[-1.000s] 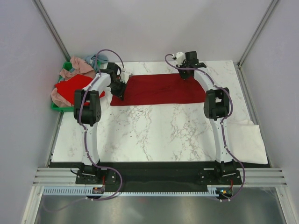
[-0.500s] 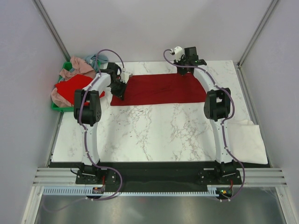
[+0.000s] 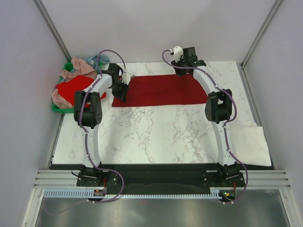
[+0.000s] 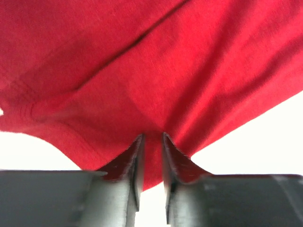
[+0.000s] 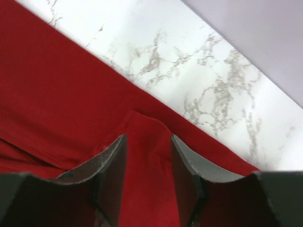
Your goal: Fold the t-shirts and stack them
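Observation:
A dark crimson t-shirt [image 3: 161,90] lies folded into a long strip across the far part of the marble table [image 3: 156,137]. My left gripper [image 3: 119,91] is down at its left end. In the left wrist view its jaws [image 4: 152,137] stand a little apart, with the shirt's edge [image 4: 151,85] in the narrow gap. My right gripper [image 3: 184,72] hangs over the far right edge of the shirt. It is open [image 5: 148,139], and a loose raised fold of the red cloth [image 5: 57,94] lies between its fingers. More t-shirts are piled at the far left: bright red [image 3: 73,87], dusty pink [image 3: 81,67] and light blue [image 3: 98,60].
The pile of shirts sits in a green crate [image 3: 56,109] on the table's far left corner. A folded cream-white cloth [image 3: 250,142] lies at the table's right edge. Grey walls with metal posts [image 3: 52,28] close in the back and sides.
Both grippers' jaws have parted: the right one has let go of the shirt's far edge and drawn back a little, and the left one has loosened at the left end.

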`<state>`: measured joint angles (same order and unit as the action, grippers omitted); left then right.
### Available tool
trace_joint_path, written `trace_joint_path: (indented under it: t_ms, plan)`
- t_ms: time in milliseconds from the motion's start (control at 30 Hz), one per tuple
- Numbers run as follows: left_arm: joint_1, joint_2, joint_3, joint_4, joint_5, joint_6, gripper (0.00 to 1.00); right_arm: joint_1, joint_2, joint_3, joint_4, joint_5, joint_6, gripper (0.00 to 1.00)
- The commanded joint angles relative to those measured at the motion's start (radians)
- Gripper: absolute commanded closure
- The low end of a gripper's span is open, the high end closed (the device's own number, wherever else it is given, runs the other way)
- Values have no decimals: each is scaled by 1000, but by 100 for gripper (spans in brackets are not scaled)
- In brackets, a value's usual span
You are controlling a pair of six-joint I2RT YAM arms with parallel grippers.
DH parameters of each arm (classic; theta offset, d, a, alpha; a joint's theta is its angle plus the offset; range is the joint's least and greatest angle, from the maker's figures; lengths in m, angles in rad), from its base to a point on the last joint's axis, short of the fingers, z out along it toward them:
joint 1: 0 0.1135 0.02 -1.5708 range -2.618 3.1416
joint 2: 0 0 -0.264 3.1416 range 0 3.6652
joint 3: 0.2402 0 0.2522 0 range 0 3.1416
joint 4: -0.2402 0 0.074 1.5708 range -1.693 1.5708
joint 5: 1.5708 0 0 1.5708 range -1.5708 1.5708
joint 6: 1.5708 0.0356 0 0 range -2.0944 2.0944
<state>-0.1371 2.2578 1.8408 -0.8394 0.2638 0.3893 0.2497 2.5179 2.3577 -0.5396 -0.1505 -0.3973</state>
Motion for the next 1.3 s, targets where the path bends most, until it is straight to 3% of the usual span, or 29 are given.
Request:
trace_joint_path:
  t_ms: [0,133,233,500,667,867,1267]
  plan:
    - [-1,-151,-23,11,1,29,68,-3,-170,-3,64,80,38,50]
    - [-1,-227,-129,11,8,218,63,-47,-309,-217,119,56,2,47]
    - [-1,-207,-155,11,-58,272,64,-84,-375,-388,116,63,-34,47]
    - [-1,-89,-22,13,-70,253,64,-145,-439,-604,81,84,-12,52]
    - [-4,-6,44,10,-64,270,61,-145,-429,-658,49,103,-32,59]
    - [-27,51,40,-38,-109,275,64,-147,-383,-660,46,114,2,60]
    - [-59,-182,-378,-53,-49,158,67,-147,-260,-592,9,198,-25,62]
